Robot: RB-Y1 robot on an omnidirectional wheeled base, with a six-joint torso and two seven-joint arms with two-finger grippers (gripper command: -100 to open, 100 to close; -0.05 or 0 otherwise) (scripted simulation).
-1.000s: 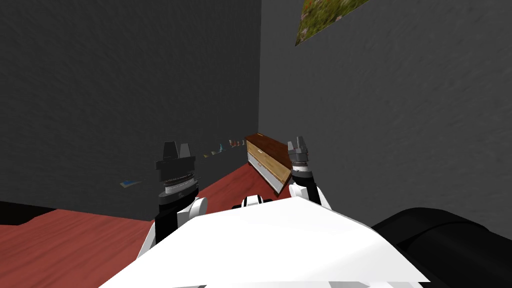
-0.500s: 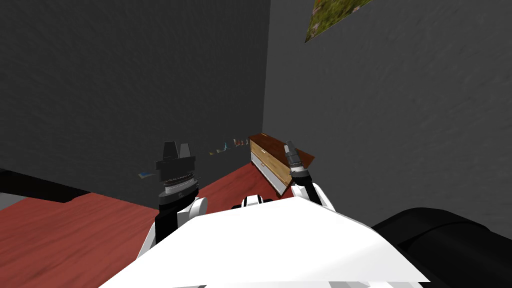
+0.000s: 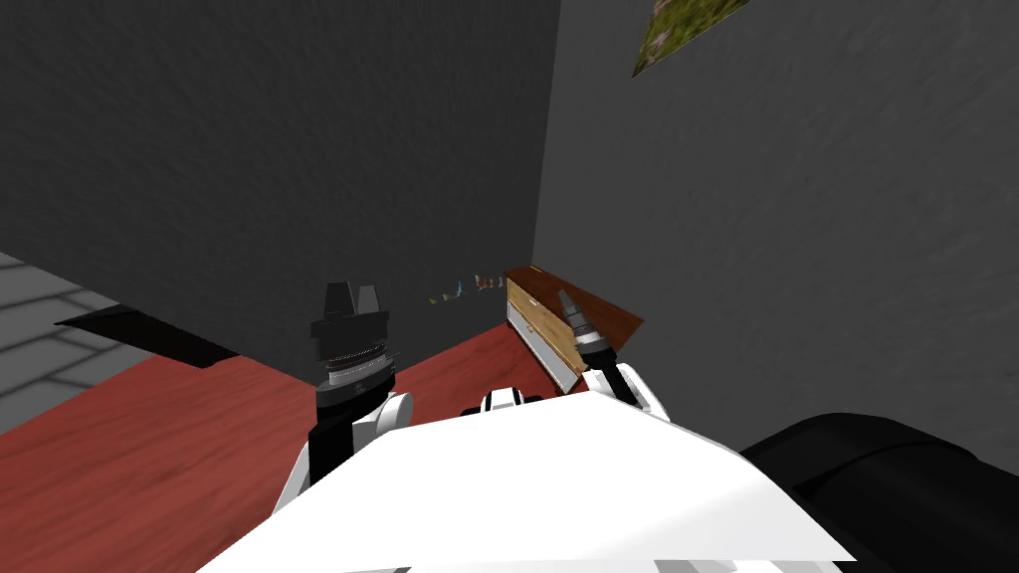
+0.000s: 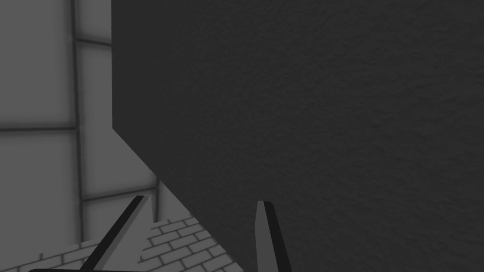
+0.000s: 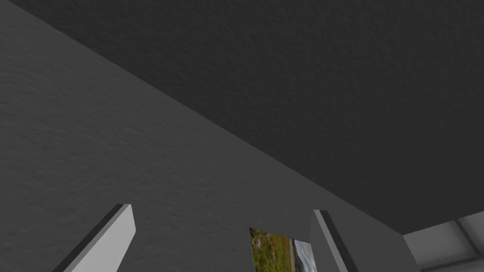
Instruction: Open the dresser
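In the head view the dresser (image 3: 537, 328) stands in the corner beyond the right gripper (image 3: 567, 298), low against the dark grey wall (image 3: 776, 249), and by my judgement well out of reach. The step in hand is the approach. To do it well, I would roll the base closer over the red-brown floor (image 3: 179, 448), square up to the drawer fronts, then lower the right gripper to drawer height before reaching in. The dresser is a long low box with a dark brown top (image 3: 609, 316), a pale wood front and at least one whitish drawer panel; any handles are too small to make out, so the grip spot has to be picked nearer in. The floor shows a wood grain and the walls a fine rough texture. The left gripper (image 3: 352, 291) is held upright, off to the side and farther from the dresser. In the left wrist view its thin blade fingers (image 4: 268, 236) stand apart, released and holding nothing. In the right wrist view the fingers (image 5: 113, 233) are likewise spread wide and empty, pointing up at the wall, so the wrist must tip down toward the drawers.
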